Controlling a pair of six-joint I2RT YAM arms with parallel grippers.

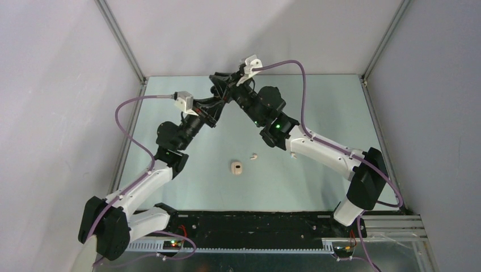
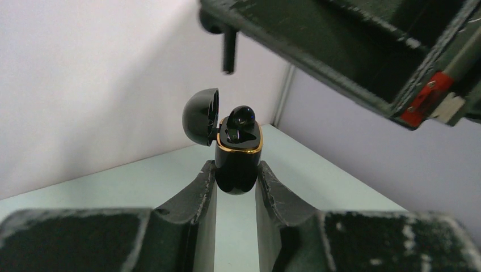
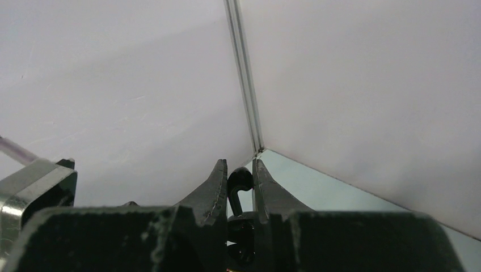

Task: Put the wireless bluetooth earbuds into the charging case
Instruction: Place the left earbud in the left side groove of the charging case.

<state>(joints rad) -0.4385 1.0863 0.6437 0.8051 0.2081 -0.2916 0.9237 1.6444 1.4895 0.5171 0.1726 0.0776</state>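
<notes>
**Overhead, the arms meet; the wrist views tell us what they hold**

From the top view we can say only that the left arm and the right arm converge at the upper centre of the frame. Their ends form a dark tangle there, and we cannot tell what either one grips. Only that view shows us what lies on the table. On it, a cream case lies at the centre, and a cream earbud sits just beside it to the upper right, not touching.

The left wrist view fills the gap. The left gripper is drawn in narrow on the black charging case, with a finger pressed to each side, at the centre of the frame. The lid hangs open to the left, and one black earbud sits in the gold-rimmed top. A black housing crosses the upper right, with a blurred dark stem hanging at its left end.

The right wrist view adds what neither of the others makes clear. The right gripper is almost fully closed, and it pinches a second black earbud between its fingertips at the lower centre, rounded head up. Below it is a dark shape, too hidden for us to name.
</notes>
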